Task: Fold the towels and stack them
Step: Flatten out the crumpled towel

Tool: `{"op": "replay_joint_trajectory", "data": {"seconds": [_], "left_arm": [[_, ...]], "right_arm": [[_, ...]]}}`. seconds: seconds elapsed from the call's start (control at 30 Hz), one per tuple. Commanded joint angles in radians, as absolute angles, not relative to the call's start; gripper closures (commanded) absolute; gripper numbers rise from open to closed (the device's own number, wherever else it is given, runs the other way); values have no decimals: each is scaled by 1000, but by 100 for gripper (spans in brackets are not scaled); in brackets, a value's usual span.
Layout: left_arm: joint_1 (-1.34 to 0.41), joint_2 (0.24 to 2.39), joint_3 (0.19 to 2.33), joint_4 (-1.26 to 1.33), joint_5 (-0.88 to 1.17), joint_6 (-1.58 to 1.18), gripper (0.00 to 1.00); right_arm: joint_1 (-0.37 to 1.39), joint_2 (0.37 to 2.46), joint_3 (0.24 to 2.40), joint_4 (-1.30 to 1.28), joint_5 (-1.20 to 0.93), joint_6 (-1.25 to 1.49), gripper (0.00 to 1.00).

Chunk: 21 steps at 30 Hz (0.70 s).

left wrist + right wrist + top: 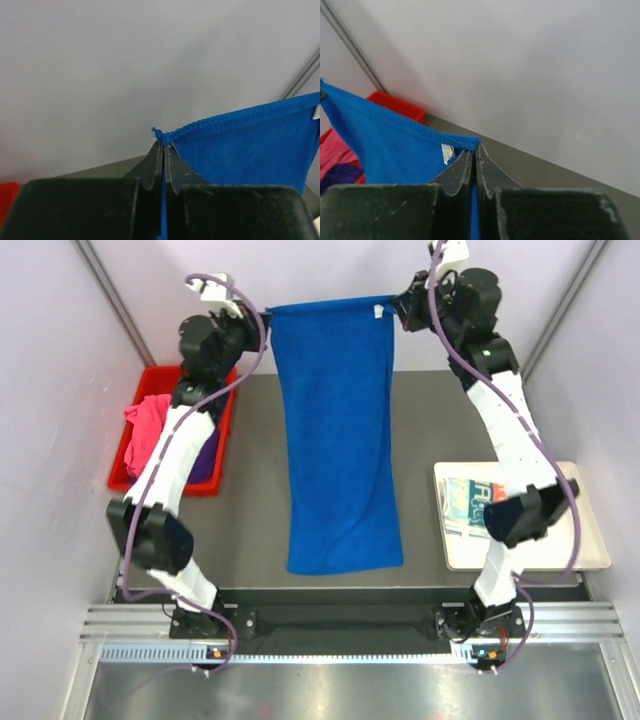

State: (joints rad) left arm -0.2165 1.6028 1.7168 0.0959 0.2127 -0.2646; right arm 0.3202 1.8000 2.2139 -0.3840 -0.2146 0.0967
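A plain royal blue towel (340, 440) hangs stretched between both grippers, its lower edge near the table's front. My left gripper (258, 312) is shut on its top left corner (161, 136). My right gripper (396, 308) is shut on its top right corner (472, 142), next to a white label (447, 152). A folded cream towel with teal and orange lettering (470, 505) lies on the white tray (580, 540) at the right. A pink towel (148, 425) and a purple towel (205, 455) lie in the red bin (160, 375) at the left.
Pale walls close in the table at the back and both sides. The red bin also shows in the right wrist view (395, 106). A metal rail (330, 640) runs along the near edge by the arm bases.
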Motion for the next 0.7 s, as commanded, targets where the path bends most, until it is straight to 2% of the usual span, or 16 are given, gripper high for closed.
{"op": "replay_joint_trajectory", "data": {"seconds": [0.0,0.27,0.47,0.67], "left_arm": [[-196,1717,1782,248,236,-314,100],[-179,1934,1807,297,265,-318,100],[-175,1974,1738,313,206,-295,100],[-175,2014,1756,296,163,-256,100]], "right_arm": [[262,1873,2286,-229,-261,167,100],[219,2034,2194,-118,-281,189,100],[189,2086,2091,-112,-224,149,100],[164,2103,2042,-132,-115,129,100]]}}
